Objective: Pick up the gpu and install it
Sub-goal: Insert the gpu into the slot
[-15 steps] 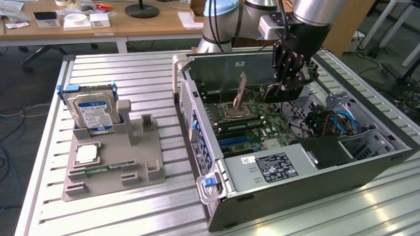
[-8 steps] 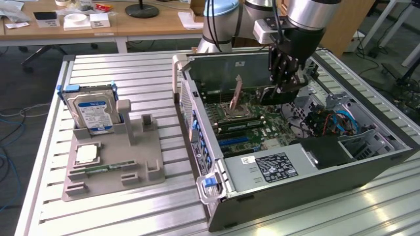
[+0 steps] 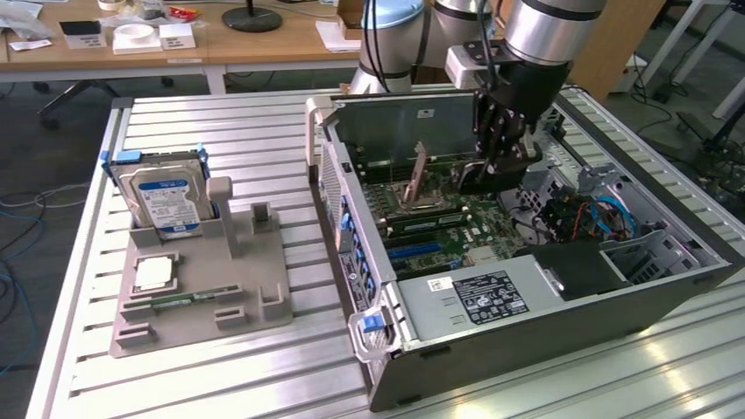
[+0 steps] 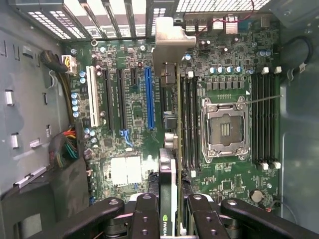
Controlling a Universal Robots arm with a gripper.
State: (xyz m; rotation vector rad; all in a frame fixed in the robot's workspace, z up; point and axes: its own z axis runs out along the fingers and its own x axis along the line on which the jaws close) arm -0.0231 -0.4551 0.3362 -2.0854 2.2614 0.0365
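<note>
Card: the gpu (image 4: 168, 169) hangs edge-on over the motherboard (image 4: 129, 129), inside the open case (image 3: 547, 323). Its silver bracket (image 4: 169, 37) points toward the vented rear wall.
Grip: the fingers (image 4: 144, 216) are clamped on the card's two faces, at the end away from the bracket.
Place: right of centre in the exterior view, upper half, where the arm reaches down into the case.
Risk, alignment: the card's edge looks to run just beside the blue slot (image 4: 148, 97), not over it. If lowered like that, its contacts would likely strike bare board, though the camera angle may exaggerate the offset.
Risk, bracket: it could catch on the rear slats and tilt the card.
Risk, grip: held at one end, the card may pivot under pressing force.
Wrist view gives: slot lines, CPU socket (image 4: 224, 130), card-to-slot offset.
Exterior view gives: the arm's height over the case, plus the hard drive (image 3: 167, 196) standing in its holder (image 3: 233, 288) on the desk (image 3: 233, 122).
</note>
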